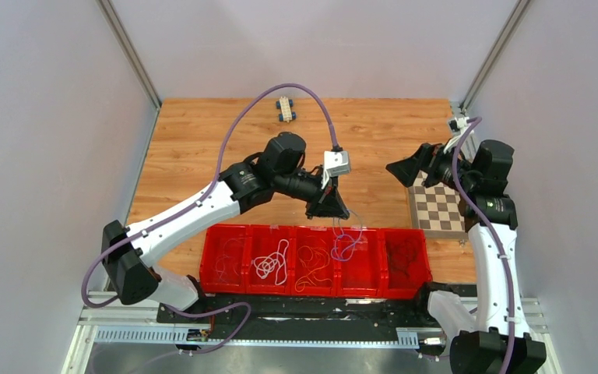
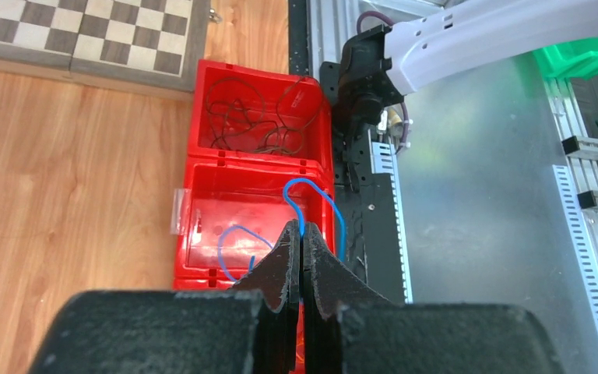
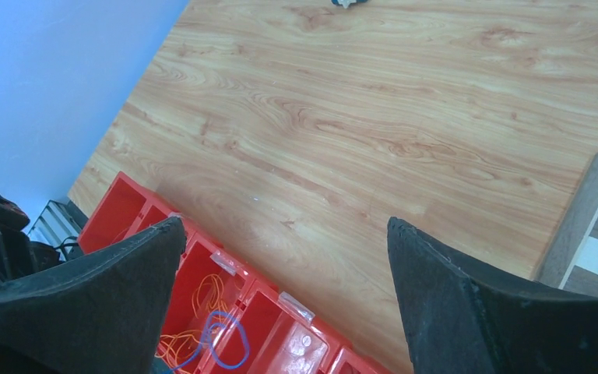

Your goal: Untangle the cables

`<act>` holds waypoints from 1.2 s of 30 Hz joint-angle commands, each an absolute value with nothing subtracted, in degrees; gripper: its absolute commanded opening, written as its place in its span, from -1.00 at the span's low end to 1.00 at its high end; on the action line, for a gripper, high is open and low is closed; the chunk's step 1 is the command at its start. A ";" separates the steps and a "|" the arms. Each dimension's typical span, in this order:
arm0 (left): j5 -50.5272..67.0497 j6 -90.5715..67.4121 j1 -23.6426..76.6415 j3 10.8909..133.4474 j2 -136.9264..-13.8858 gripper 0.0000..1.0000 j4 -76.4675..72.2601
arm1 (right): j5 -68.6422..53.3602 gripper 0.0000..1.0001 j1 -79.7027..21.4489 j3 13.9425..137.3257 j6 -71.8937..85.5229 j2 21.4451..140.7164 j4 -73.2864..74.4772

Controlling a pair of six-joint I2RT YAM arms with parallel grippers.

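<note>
My left gripper (image 1: 335, 212) is shut on a blue cable (image 2: 311, 204) and holds it above the red bins; the cable (image 1: 346, 243) hangs down into the fourth bin. The row of red bins (image 1: 311, 229) holds sorted cables: a reddish one (image 1: 226, 263), a white one (image 1: 271, 263), an orange one (image 1: 311, 266) and a black one (image 1: 403, 257). The black cable also shows in the left wrist view (image 2: 253, 117). My right gripper (image 1: 406, 167) is open and empty over the bare wood. In its view the blue loop (image 3: 219, 343) and orange cable (image 3: 202, 312) show.
A chessboard (image 1: 436, 209) lies at the right, under the right arm. A small white and blue toy (image 1: 284, 108) sits at the back of the table. Grey walls close in both sides. Bare wood lies behind the bins.
</note>
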State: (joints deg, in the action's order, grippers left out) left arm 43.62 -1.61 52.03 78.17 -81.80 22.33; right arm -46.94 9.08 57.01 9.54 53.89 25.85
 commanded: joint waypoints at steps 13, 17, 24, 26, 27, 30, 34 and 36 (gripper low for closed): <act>41.86 -2.32 54.62 77.50 -85.20 -1.00 18.92 | -49.19 1.00 9.50 56.53 12.57 55.04 22.28; 39.65 -0.58 55.19 74.93 -88.46 -1.00 19.29 | -49.65 1.00 9.56 56.10 12.63 54.79 22.29; 36.00 1.99 57.43 72.88 -91.67 -1.00 18.59 | -49.58 1.00 9.58 54.80 12.45 54.19 22.32; 35.21 2.44 58.39 72.97 -92.59 -1.00 18.25 | -49.57 1.00 9.57 54.58 12.52 54.23 22.21; 34.77 2.34 59.09 72.96 -93.01 -1.00 17.99 | -49.50 1.00 9.52 54.54 12.49 54.23 22.17; 34.84 2.08 60.55 73.32 -95.59 -1.00 17.26 | -49.44 1.00 9.63 54.63 12.48 54.33 22.10; 35.47 1.52 61.34 73.86 -98.27 -1.00 15.47 | -49.39 1.00 9.88 54.84 12.50 54.06 22.15; 35.14 1.57 61.35 74.45 -99.60 -1.00 15.14 | -49.44 1.00 9.95 54.84 12.52 53.97 22.36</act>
State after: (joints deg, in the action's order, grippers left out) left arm 35.46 0.58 60.95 72.05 -97.41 18.13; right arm -48.56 9.34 54.63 11.68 55.18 24.49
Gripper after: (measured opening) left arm 0.008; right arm 0.998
